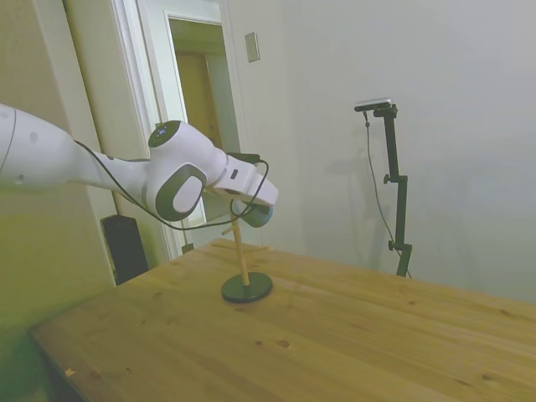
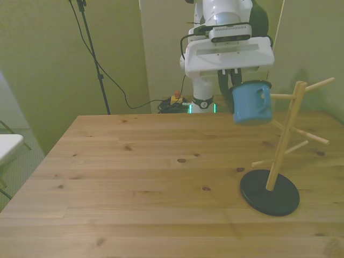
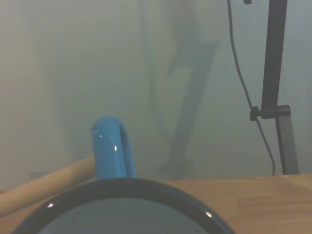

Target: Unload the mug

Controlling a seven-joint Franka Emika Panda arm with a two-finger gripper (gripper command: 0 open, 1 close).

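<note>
My gripper (image 2: 237, 85) is shut on the rim of the blue mug (image 2: 250, 103) and holds it in the air, nearly upright, well above the table. The mug's loop handle (image 2: 264, 100) sits right at the tip of the upper peg (image 2: 282, 97) of the wooden mug tree (image 2: 284, 138); I cannot tell whether they touch. In the side view the mug (image 1: 256, 214) hangs under the gripper (image 1: 251, 206), just right of the tree's upper post (image 1: 241, 253). The wrist view shows the dark rim (image 3: 122, 186), the handle (image 3: 112, 153) and the peg (image 3: 44, 187) ending at it.
The mug tree stands on a round black base (image 2: 270, 194) near the front view's right edge of the wooden table (image 2: 134, 177), with several more bare pegs (image 2: 312, 137) sticking out. A white object (image 2: 8, 145) pokes in at the front view's left edge.
</note>
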